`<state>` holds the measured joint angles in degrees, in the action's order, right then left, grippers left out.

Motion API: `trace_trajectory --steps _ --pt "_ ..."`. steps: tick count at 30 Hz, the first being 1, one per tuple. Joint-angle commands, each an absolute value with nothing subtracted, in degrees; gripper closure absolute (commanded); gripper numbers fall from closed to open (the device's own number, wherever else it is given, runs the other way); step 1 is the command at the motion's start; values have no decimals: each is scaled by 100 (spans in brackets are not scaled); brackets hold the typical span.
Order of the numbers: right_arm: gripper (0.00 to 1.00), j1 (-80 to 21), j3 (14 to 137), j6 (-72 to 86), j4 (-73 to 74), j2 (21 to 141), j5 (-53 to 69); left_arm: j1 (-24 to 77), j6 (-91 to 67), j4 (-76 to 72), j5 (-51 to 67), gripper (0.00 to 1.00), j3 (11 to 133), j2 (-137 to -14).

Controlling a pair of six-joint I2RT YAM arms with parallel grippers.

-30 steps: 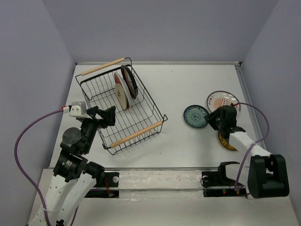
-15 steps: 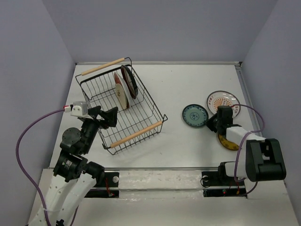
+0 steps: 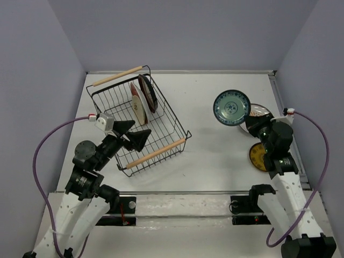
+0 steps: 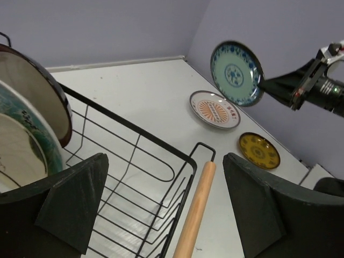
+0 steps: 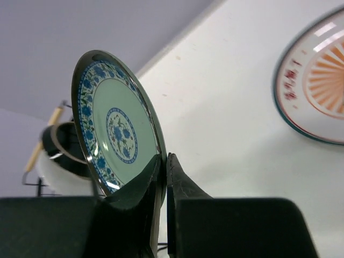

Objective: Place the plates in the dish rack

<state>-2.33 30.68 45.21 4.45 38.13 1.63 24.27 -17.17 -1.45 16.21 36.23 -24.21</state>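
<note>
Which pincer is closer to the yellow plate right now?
Right. The right pincer, gripping the teal plate, is just beyond the yellow plate; the left pincer hovers over the dish rack.

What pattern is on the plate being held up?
The small teal plate: blue floral border and centre flower, clearest in right wrist view.

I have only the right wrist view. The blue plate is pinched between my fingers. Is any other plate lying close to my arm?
Observer: Yes. Besides the teal-blue plate you hold and the sunburst plate, a yellow plate lies flat on the table, nearer the arm bases.
Operator: Where is the left gripper?
Observer: The left gripper is open, over the dish rack, near its closer wooden handle.
Operator: Is room left in the rack?
Observer: The plates in it stand on edge in the far half only.
</note>
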Motion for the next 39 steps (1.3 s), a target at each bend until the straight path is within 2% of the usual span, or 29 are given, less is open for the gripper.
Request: trace_trajectory --steps 1,6,13,18,26,27,28,29,30,31,32,34,35,36,39 --pt "93 -281 3919 4482 624 3595 1044 2382 -1863 -668 2610 1 3568 -2672" --pt "93 -780 4201 4746 63 3849 2099 2364 -2030 -966 3137 1 3507 -2856" --pt "93 -2282 4526 4500 -553 4516 1898 2338 -2250 -1265 3718 1 3445 -3111" --pt "93 -3207 4710 4307 -1123 5376 1924 2294 -2171 -1073 3446 1 3489 -3287" --pt "93 -3717 4851 4201 -1749 5906 2337 2215 -1925 -545 2724 3 3630 -3673" --pt "93 -3718 4860 4192 -1810 5950 2468 2206 -1942 -580 2777 10 3630 -3674" --pt "93 -3779 4852 4192 -1871 5985 2539 2206 -1942 -624 2925 34 3612 -3674" --pt "93 -3779 4852 4201 -1916 6046 2618 2189 -1951 -650 2996 52 3604 -3656" --pt "93 -3779 4852 4219 -1994 6108 2767 2188 -1951 -703 3067 81 3595 -3595" --pt "93 -3779 4843 4219 -2030 6134 2838 2188 -1942 -738 3085 89 3577 -3508" --pt "93 -3779 4851 4210 -2048 6170 2917 2188 -1934 -764 3120 94 3560 -3472" --pt "90 -3779 4921 4123 -1995 6310 3189 2189 -1942 -896 3313 95 3533 -3384" --pt "85 -3779 4983 4079 -1943 6380 3286 2197 -1960 -949 3418 95 3525 -3366" --pt "74 -3779 5088 3974 -1864 6442 3531 2189 -1986 -993 3645 95 3516 -3358" --pt "62 -3779 5247 3824 -1680 6714 3918 2189 -2048 -1160 3893 94 3481 -3296"
